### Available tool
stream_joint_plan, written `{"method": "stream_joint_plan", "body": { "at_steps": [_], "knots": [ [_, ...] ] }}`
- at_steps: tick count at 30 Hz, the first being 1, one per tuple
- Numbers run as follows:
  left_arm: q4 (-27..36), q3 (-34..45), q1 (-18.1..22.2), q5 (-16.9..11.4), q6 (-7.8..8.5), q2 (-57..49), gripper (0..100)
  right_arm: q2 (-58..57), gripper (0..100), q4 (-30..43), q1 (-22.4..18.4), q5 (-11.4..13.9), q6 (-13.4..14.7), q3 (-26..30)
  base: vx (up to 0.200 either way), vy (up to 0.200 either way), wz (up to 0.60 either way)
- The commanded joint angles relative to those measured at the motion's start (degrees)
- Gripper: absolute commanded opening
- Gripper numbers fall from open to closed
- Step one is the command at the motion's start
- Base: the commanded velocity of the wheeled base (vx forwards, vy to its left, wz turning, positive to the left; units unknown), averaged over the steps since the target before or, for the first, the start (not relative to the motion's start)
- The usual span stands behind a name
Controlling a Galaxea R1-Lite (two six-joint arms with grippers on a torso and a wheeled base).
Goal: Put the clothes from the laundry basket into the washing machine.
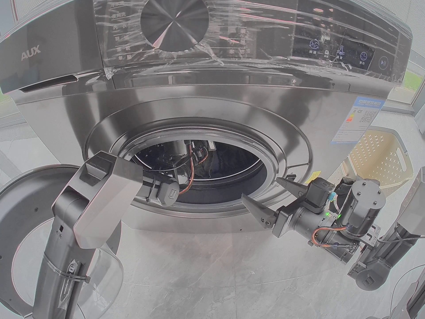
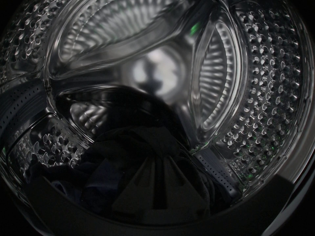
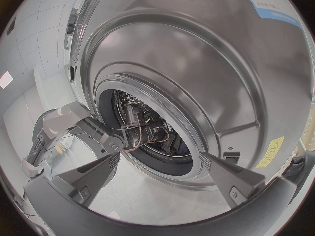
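Right gripper (image 1: 260, 188) held wide open, nothing gripped, near, right of washing machine (image 1: 221, 98) opening. Left gripper (image 2: 160, 187) set inside drum (image 2: 262, 82); nearly closed, most likely holding clothing. Dark clothes (image 2: 108, 167) heaped on drum floor: loading judged partly done. Laundry basket (image 1: 380, 156) far right, contents not made out.

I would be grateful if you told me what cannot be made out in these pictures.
Clothes in the drum, left wrist view: too dark to count or tell apart.
Laundry basket, head view: its bottom is hidden behind the right arm and its left part by the washing machine, so what remains inside is unknown.
Drum interior, head view: dark and partly blocked by the left arm.
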Motion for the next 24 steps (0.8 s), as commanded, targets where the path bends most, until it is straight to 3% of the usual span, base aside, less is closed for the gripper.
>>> {"method": "stream_joint_plan", "body": {
  "at_steps": [1,6,12,13,17,22,24],
  "knots": [
    [-0.2,-3.2,0.2,0.7,0.03,3.1,0,0.1,100,0.0,0.1,0.0,0.0,0.0,0.0,0.0,0.0],
    [-0.6,-9.4,0.9,2.2,0.12,4.9,0,0.1,100,0.0,0.0,0.0,0.0,0.0,0.0,0.0,0.0],
    [-1.4,-9.2,0.9,2.2,1.08,5.4,0,0.1,100,0.1,0.0,0.1,0.0,0.1,0.0,0.0,0.0],
    [-1.7,-9.0,0.8,2.2,1.35,5.5,100,0.1,100,0.0,0.0,0.1,0.0,0.2,0.0,0.0,0.0],
    [-1.7,-8.8,0.5,2.3,1.26,5.5,100,0.1,100,0.0,0.0,0.1,0.0,0.2,0.0,0.0,0.0],
    [-1.5,-2.1,-0.1,2.4,1.52,2.7,100,0.1,100,0.1,0.0,0.1,0.0,0.3,0.0,0.0,0.0],
    [-2.3,3.2,-0.8,2.4,4.16,0.9,100,0.1,100,0.1,0.0,0.1,0.0,0.4,0.0,0.0,0.0]
  ]
}}
